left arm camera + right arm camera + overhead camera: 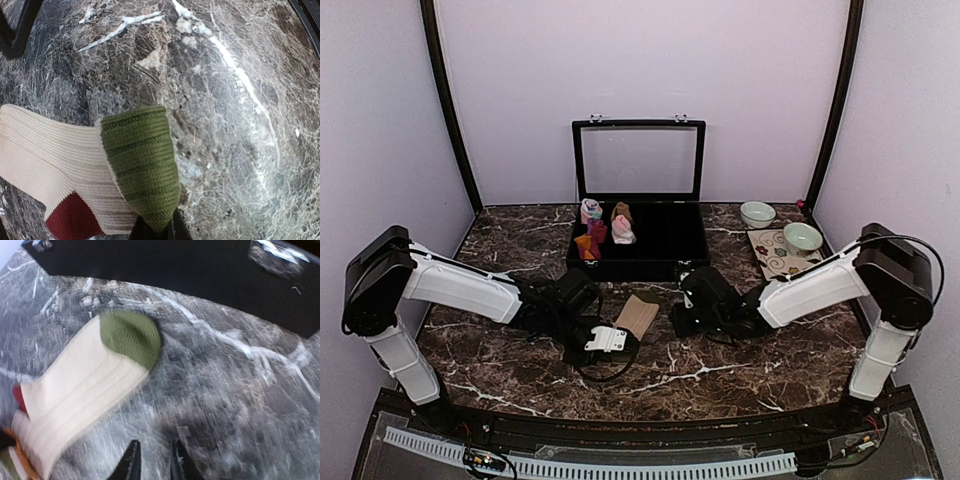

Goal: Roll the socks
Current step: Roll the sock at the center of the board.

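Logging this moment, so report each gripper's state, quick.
Left gripper: closed, pinching the olive-toed sock.
Right gripper: slightly open, holding nothing.

The left gripper [156, 231] pinches the olive toe of the sock [55, 155] at the bottom edge. The toe overlaps the cream ribbed foot, which lies with a red patch on the marble table [225, 100].

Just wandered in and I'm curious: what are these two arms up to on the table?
The left gripper is shut on the olive-green toe of a cream ribbed knit sock lying on the dark marble table. The right gripper hovers empty beside it, jaws slightly apart. The sock does not look rolled yet.
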Available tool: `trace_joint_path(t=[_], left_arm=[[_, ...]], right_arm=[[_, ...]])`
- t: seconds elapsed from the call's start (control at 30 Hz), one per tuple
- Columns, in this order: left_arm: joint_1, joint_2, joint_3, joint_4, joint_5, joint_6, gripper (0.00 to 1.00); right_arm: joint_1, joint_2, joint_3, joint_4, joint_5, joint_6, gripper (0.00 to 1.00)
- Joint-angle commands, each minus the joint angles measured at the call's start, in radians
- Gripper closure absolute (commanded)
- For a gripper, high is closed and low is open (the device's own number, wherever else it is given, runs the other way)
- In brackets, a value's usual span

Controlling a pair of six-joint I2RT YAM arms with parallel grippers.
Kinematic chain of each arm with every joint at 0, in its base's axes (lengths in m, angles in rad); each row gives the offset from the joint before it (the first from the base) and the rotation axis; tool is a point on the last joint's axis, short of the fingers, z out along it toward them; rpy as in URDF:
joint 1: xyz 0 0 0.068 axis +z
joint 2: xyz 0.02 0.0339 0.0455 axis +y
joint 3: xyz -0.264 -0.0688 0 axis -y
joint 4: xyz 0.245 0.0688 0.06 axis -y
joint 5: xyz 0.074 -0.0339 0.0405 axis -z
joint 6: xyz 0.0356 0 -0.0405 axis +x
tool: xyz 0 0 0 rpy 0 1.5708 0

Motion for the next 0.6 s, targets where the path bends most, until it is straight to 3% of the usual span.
trace_joint_path(t=[0.0,0.07,0.13,0.23,0.4,0.57], left_arm=[[-0.012,0.098,-0.011,-0.147,0.021,-0.016,1.00],[-0.012,0.112,0.008,-0.168,0.033,-0.027,1.00],[-0.012,0.120,0.019,-0.172,0.037,-0.037,1.00],[-0.012,0.127,0.025,-0.165,0.026,-0.048,1.00],[-0.012,0.125,0.025,-0.164,0.027,-0.062,1.00],[-0.010,0.109,0.030,-0.210,0.098,-0.078,1.00]], right_arm=[[0.170,-0.141,-0.199,0.198,0.181,-0.111,0.75],[0.256,-0.160,-0.243,0.237,0.257,-0.200,0.75],[0.319,-0.164,-0.251,0.222,0.238,-0.229,0.74],[0.369,-0.195,-0.325,0.343,0.194,-0.274,0.71],[0.398,-0.253,-0.420,0.549,0.071,-0.343,0.63],[0.399,-0.197,-0.355,0.593,-0.009,-0.462,0.62]])
